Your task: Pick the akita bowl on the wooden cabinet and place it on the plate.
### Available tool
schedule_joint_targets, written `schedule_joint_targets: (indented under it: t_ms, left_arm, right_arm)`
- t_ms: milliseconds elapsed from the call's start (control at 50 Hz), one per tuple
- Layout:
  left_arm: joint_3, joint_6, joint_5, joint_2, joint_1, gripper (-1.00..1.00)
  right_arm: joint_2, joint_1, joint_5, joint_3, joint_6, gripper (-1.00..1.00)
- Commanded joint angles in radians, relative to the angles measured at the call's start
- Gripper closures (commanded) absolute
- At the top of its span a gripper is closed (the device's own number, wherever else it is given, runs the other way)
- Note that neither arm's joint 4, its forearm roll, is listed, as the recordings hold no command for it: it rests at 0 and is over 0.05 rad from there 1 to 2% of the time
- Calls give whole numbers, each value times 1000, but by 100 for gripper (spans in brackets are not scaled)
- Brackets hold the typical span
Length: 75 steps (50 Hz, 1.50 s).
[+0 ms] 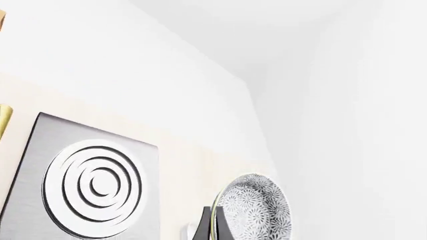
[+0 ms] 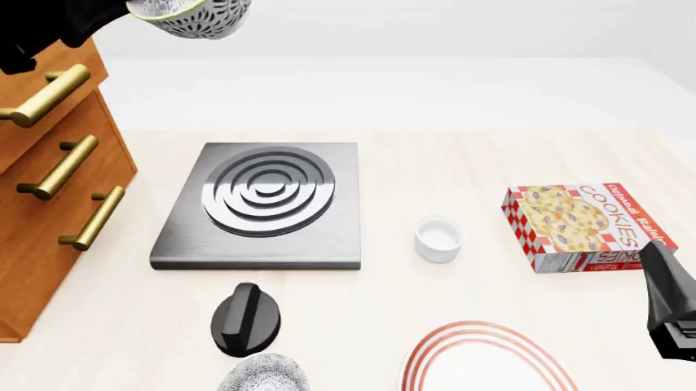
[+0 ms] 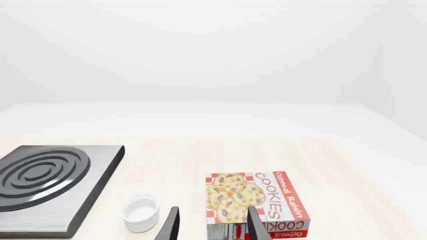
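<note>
The orange-brown wooden cabinet [image 2: 49, 195], with brass bar handles, stands below the left gripper [image 1: 208, 227], whose dark fingers pinch the rim of the round, grey-speckled akita bowl [image 2: 196, 18], held aloft. The flat, red-ringed white plate [image 2: 490, 362] lies just left of the right gripper [image 3: 212, 225], whose jaws stand apart, empty, above a glossy cookie box [image 3: 257, 202].

simulated kitchen: stove slab [image 2: 264, 204], cookie box [image 2: 582, 226], wooden cabinet [image 2: 49, 187].
</note>
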Motion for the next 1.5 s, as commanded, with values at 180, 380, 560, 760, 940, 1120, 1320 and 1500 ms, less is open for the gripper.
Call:
schedule_joint_targets:
  t_ms: [180, 380, 560, 760, 940, 1120, 1320, 1500]
  left_arm:
    - [28, 3, -15, 7, -50, 100]
    - [56, -11, -25, 15, -84, 100]
    - [74, -8, -33, 32, -129, 100]
    - [91, -10, -39, 43, -163, 100]
    - [80, -4, -39, 66, -223, 100]
    - [89, -5, -47, 81, -263, 100]
    - [123, 0, -55, 88, -294, 100]
    - [144, 3, -68, 103, -312, 100]
  right_arm:
    - [0, 0, 0, 0, 0, -100]
    - [2, 1, 0, 0, 1, -100]
    - [3, 1, 0, 0, 1, -100]
    - [0, 0, 0, 0, 0, -100]
    - [0, 0, 0, 0, 0, -100]
    - [0, 0, 0, 0, 0, -100]
    - [0, 0, 0, 0, 0, -100]
    - [0, 0, 0, 0, 0, -100]
